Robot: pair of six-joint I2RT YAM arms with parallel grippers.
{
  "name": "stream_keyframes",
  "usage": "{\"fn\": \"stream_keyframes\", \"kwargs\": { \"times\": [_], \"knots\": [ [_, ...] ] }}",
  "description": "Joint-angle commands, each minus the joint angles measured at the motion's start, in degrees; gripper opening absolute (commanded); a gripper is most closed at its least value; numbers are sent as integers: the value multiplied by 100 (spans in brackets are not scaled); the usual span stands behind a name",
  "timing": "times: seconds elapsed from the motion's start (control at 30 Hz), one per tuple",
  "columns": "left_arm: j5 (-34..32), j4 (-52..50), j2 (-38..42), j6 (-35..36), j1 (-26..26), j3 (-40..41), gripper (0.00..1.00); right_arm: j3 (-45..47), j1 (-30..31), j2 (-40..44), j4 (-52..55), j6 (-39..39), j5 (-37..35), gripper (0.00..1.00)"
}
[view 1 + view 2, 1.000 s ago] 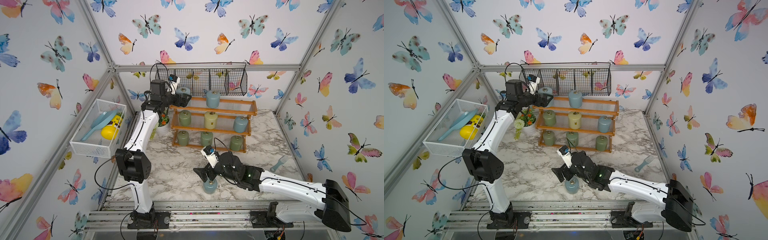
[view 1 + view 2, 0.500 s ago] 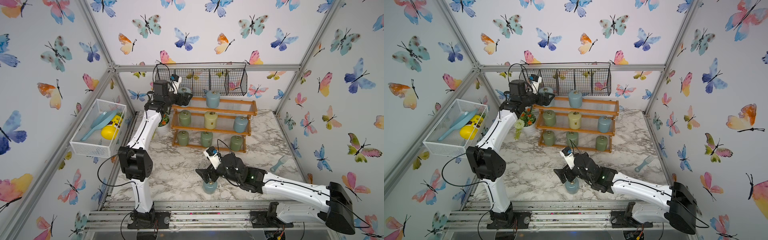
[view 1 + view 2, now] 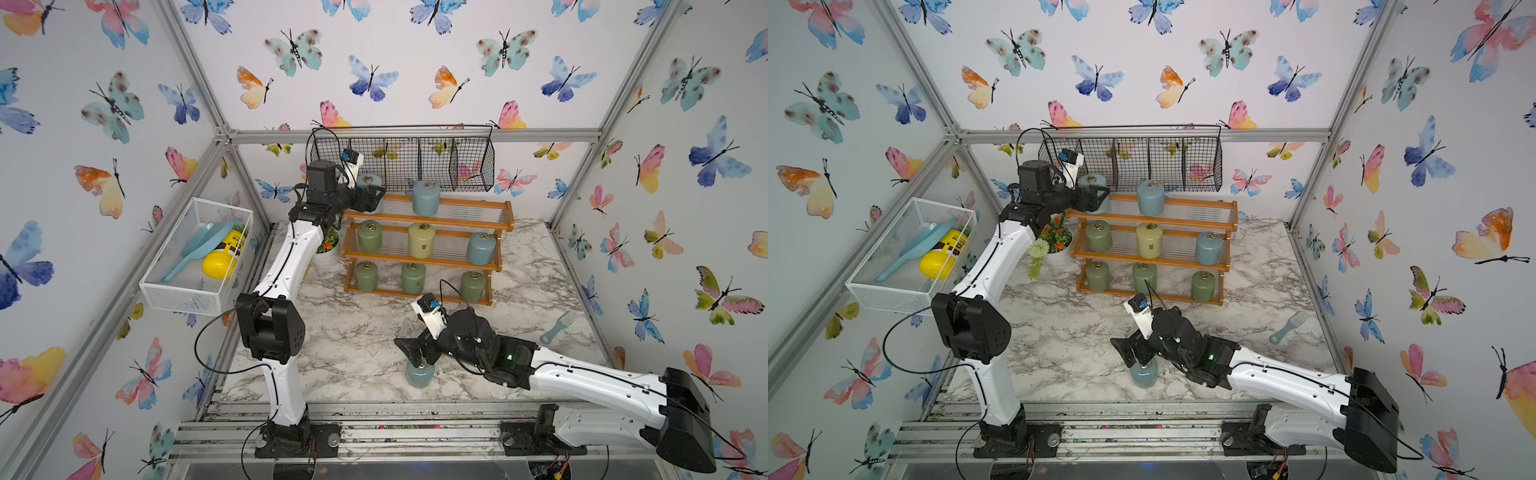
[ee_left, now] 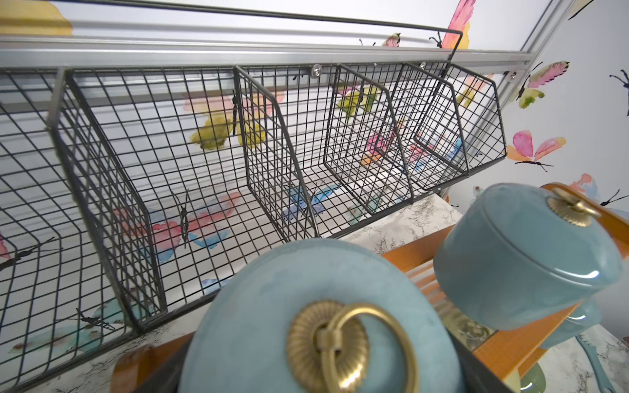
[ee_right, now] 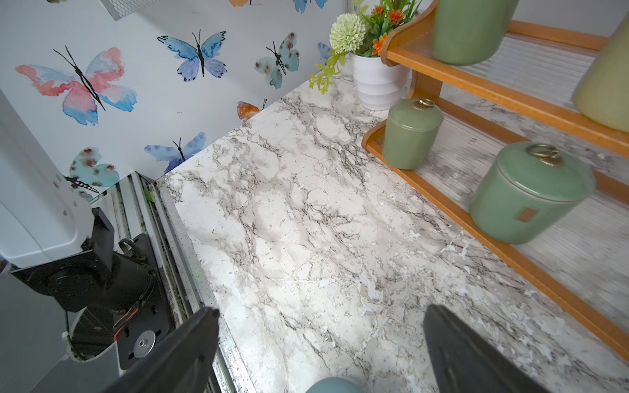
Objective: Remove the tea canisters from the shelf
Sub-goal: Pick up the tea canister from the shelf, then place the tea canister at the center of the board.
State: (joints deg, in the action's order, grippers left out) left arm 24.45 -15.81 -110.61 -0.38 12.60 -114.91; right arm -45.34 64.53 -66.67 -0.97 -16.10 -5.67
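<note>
Butterfly wallpaper is lining the enclosure, and the marble tabletop (image 3: 357, 340) is carrying the shelf (image 3: 508, 214) toward its back edge. Eight tea canisters are standing upright on the shelf. Two pale blue ones are on the top tier. A sage green canister (image 3: 369, 236), the cream-yellow canister (image 3: 421, 241) and a pale blue one (image 3: 481, 248) are on the middle tier. Three sage green ones are standing along the bottom. The left gripper (image 3: 372, 198) is reaching across to the top tier's left end, its jaws sitting on either side of the end blue canister (image 3: 370, 182). In the left wrist view that canister's lid (image 4: 258, 306) is filling the lower frame, but I cannot tell whether the pads are pressing its wall or standing just clear. The second blue canister (image 3: 426, 198) is standing near it on the same tier, apart. The ninth canister (image 3: 419, 376), pale blue, is standing upright on the tabletop near the front edge, well apart from the shelf. The right gripper (image 3: 411, 353) is hovering directly above it with jaws spread wide, holding nothing. In the right wrist view its dark fingers (image 5: 183, 347) are framing bare marble, with the blue lid showing between them. A white flower pot (image 3: 328, 257) is sitting beside the shelf's left end. A black wire basket (image 3: 415, 162) is hanging on the back wall, and a white mesh basket (image 3: 195, 291) is holding a yellow bottle (image 3: 218, 262) on the left wall. A teal comb (image 3: 559, 328) is lying near the right edge.
</note>
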Motion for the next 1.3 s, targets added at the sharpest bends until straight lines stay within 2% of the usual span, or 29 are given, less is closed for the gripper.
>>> {"fn": "stream_keyframes", "kwargs": {
  "times": [0.0, 0.33, 0.5, 0.67, 0.87, 1.07, 1.27],
  "knots": [
    [170, 136, 685, 26, 111, 272, 78, 121, -2, 193, 130, -104, -152, 100],
    [-28, 197, 2148, 199, 389, 1745, 79, 134, -2, 501, 358, -16, -355, 100],
    [-161, 535, 3144, 145, 659, 3199, 79, 39, -6, 705, 652, -171, -861, 100],
    [-653, 989, 4195, -35, 1119, 4834, 79, -65, -11, 1015, 870, -208, -1246, 100],
    [-1224, 1195, 5139, -343, 1626, 6227, 79, -221, -21, 1282, 1233, 46, -1920, 100],
    [-1828, 1608, 5786, -835, 2265, 7494, 78, -162, -37, 1462, 1244, 220, -2336, 100],
    [-2295, 1726, 5946, -1186, 2893, 8255, 76, -89, -39, 1519, 1234, 280, -2490, 100]
  ]
}}
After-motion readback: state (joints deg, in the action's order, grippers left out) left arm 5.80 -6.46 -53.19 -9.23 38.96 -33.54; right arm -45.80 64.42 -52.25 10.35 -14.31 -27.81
